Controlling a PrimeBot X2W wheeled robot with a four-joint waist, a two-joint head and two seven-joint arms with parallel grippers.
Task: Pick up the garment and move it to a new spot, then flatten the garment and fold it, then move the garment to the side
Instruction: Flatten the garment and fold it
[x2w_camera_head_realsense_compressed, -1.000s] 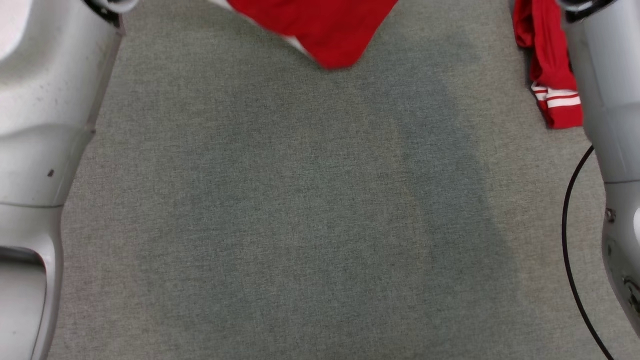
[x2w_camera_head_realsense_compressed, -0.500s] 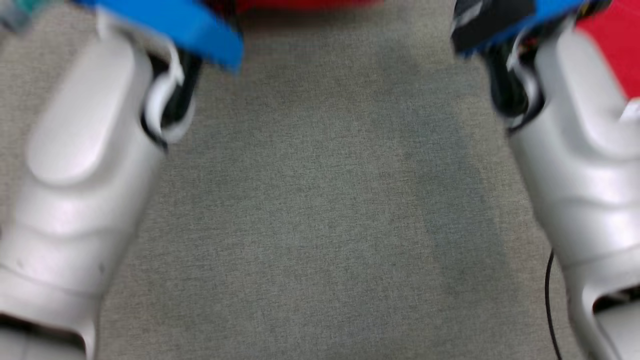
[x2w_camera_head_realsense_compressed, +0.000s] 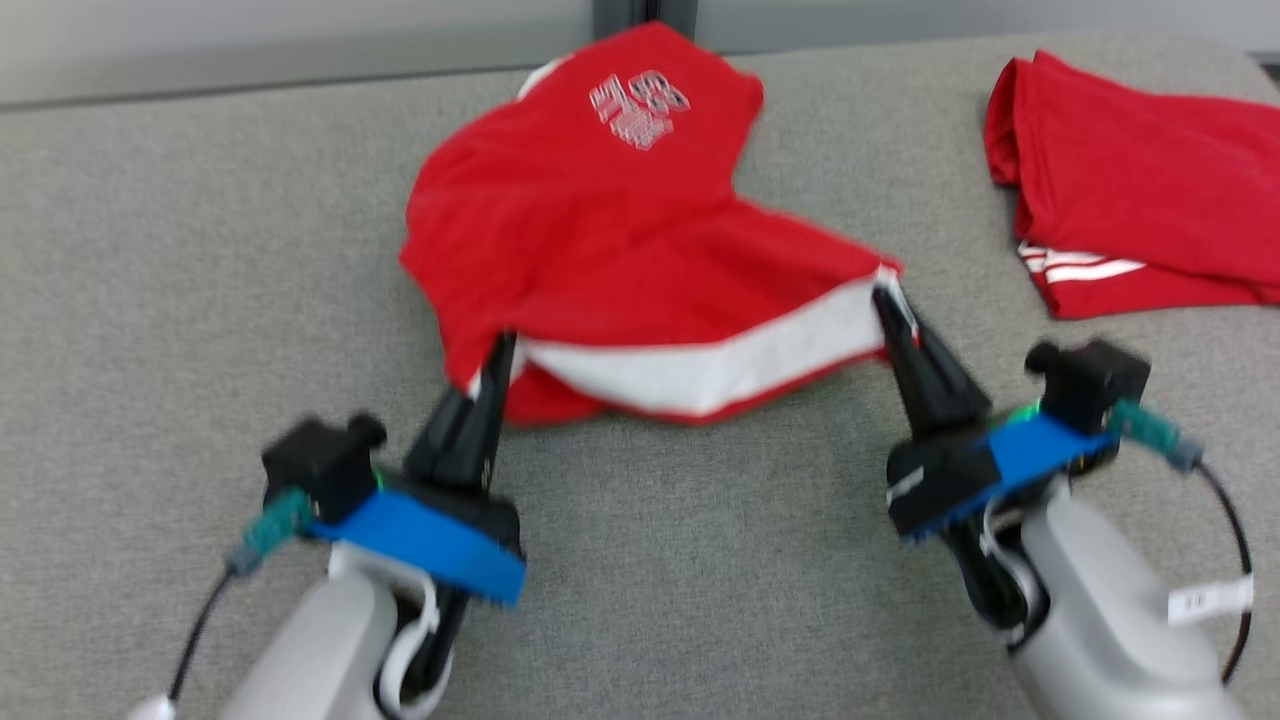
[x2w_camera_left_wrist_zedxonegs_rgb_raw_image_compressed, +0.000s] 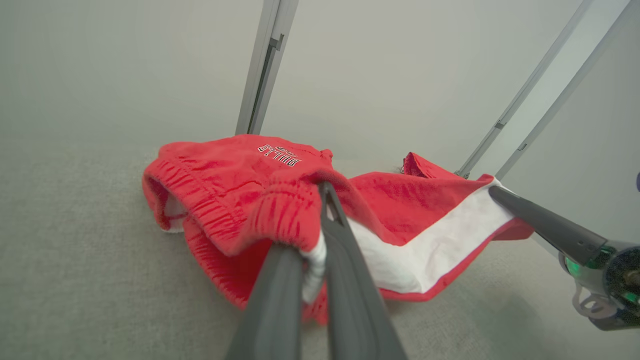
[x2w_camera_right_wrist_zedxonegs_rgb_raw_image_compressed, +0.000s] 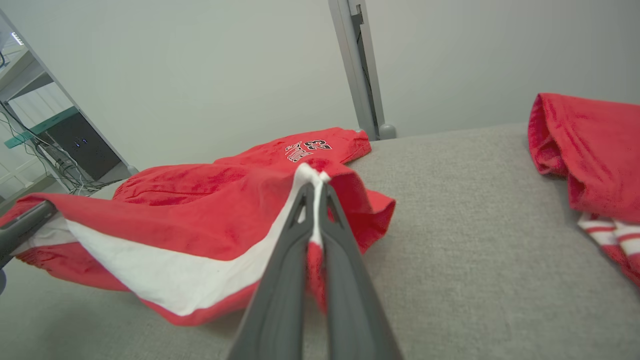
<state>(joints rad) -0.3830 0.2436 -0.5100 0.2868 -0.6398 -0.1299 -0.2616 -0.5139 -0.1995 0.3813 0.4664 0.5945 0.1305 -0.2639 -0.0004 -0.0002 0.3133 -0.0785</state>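
The garment (x2w_camera_head_realsense_compressed: 620, 240) is a pair of red shorts with a broad white band and a printed number, lying rumpled on the grey table. My left gripper (x2w_camera_head_realsense_compressed: 497, 350) is shut on its elastic waistband (x2w_camera_left_wrist_zedxonegs_rgb_raw_image_compressed: 295, 220) at the near left corner. My right gripper (x2w_camera_head_realsense_compressed: 885, 297) is shut on the near right corner, where the white band (x2w_camera_right_wrist_zedxonegs_rgb_raw_image_compressed: 200, 270) ends. The cloth hangs stretched between the two grippers, its near edge lifted a little off the table. In the left wrist view the right gripper (x2w_camera_left_wrist_zedxonegs_rgb_raw_image_compressed: 495, 192) comes in from the right.
A second red garment (x2w_camera_head_realsense_compressed: 1130, 210) with white stripes lies folded at the far right of the table (x2w_camera_head_realsense_compressed: 200, 250). A pale wall and a metal post (x2w_camera_head_realsense_compressed: 645, 15) stand behind the far edge. Open grey surface lies in front of the grippers.
My arms have come down, so the head camera's picture changed from bare table to the shorts and both grippers. Both grippers stay shut on the cloth.
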